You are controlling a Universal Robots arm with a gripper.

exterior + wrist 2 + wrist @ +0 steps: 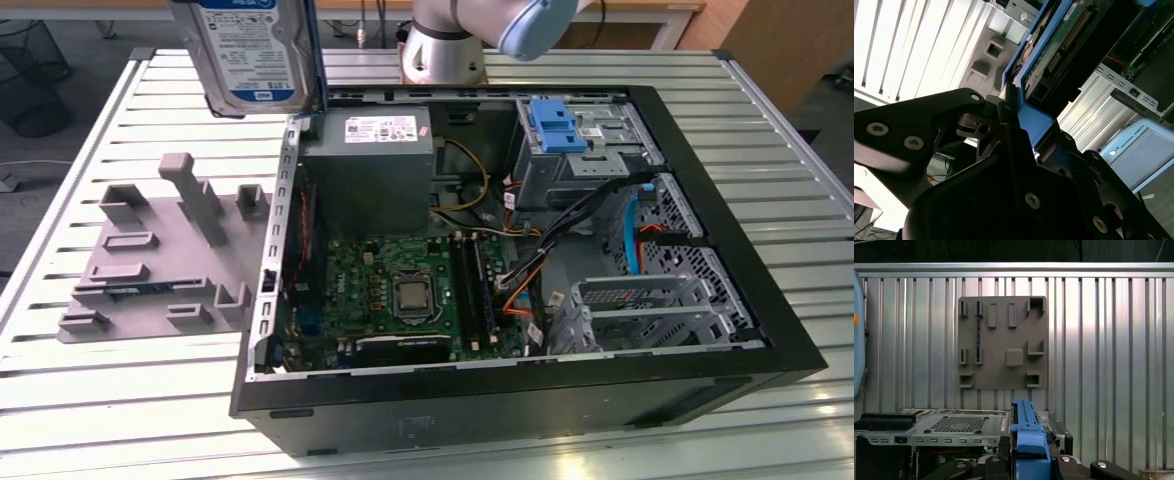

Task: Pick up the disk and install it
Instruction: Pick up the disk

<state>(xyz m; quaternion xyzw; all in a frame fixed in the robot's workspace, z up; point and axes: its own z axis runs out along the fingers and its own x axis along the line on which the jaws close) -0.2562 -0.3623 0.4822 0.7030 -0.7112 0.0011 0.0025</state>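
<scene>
The disk (251, 52), silver with a white-and-blue label and a blue bracket, hangs upright high over the table. It is just beyond the far corner of the open computer case (787, 350), on the exterior view's left. Both wrist views show my gripper (1026, 132) shut on the disk's blue bracket (1035, 120), with black fingers (1004, 112) pressing on both sides. The disk's green circuit board (1066, 37) faces the second wrist camera. In the first wrist view the bracket (1029, 432) stands between the gripper (1029, 465) parts.
Inside the case are a grey power supply (367, 150), a motherboard (400, 290), loose cables and a drive cage with a blue latch (558, 125). A grey fixture plate (160, 250) with upright posts lies on the slatted table (80, 400). The arm's base (447, 45) stands behind the case.
</scene>
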